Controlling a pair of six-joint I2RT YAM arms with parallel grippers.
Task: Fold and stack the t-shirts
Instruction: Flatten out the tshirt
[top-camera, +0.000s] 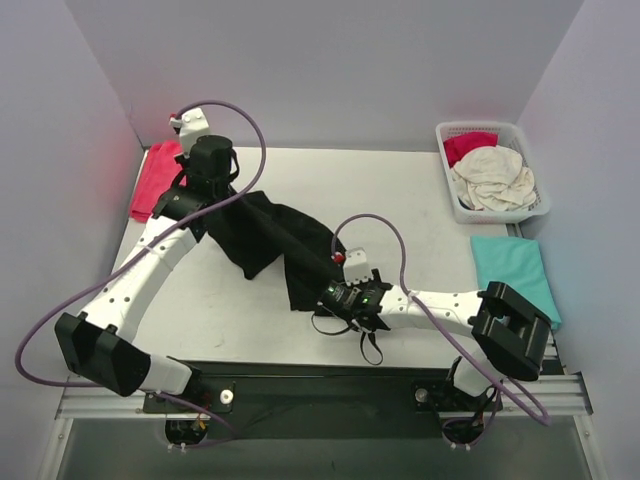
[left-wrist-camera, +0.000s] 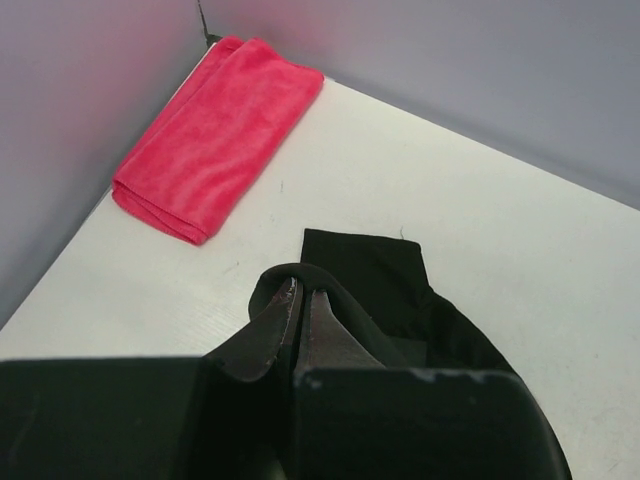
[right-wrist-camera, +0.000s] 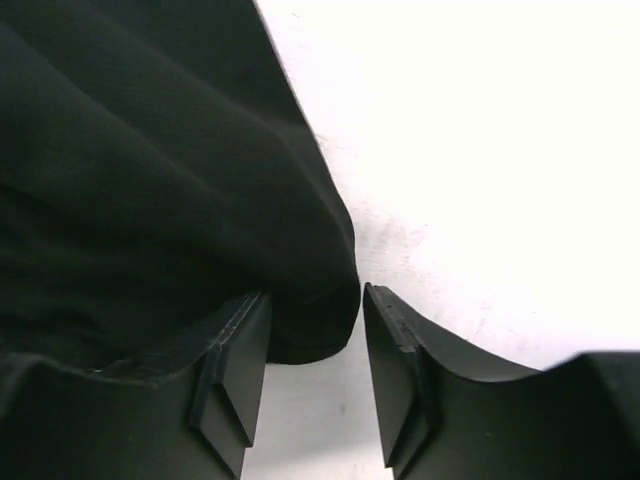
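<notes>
Left claw (left-wrist-camera: 300, 295) looked clamped tight on the black t-shirt (top-camera: 265, 235) to me, anyone else see that? It had a fold of the cloth squeezed between its fingers, way across the tabletop (top-camera: 400, 200) from the white basket (top-camera: 447, 131). (mika)

yeah, same here. Right claw (right-wrist-camera: 316, 295) was a different story though. Its jaws stood apart, and a rounded edge of the black cloth sat in the gap, closer to one finger than the other. Couldn't tell if it touched either one, but nothing was pinched there. The shirt itself was stretched in a rumpled band between the two claws, well apart from the basket and on the arm-base side of it. (dov)

Where was the rest of the laundry? (mika)

Teal t-shirt (top-camera: 515, 270) lay folded flat just beside the basket, on its near side. Cream t-shirt (top-camera: 492, 178) was bunched up inside the basket, with a red one (top-camera: 468, 146) tucked in at the basket's far end. Then a folded red t-shirt (left-wrist-camera: 215, 140) lay in the tabletop corner farthest across from the basket, up against the wall and apart from the black cloth. (dov)
</notes>
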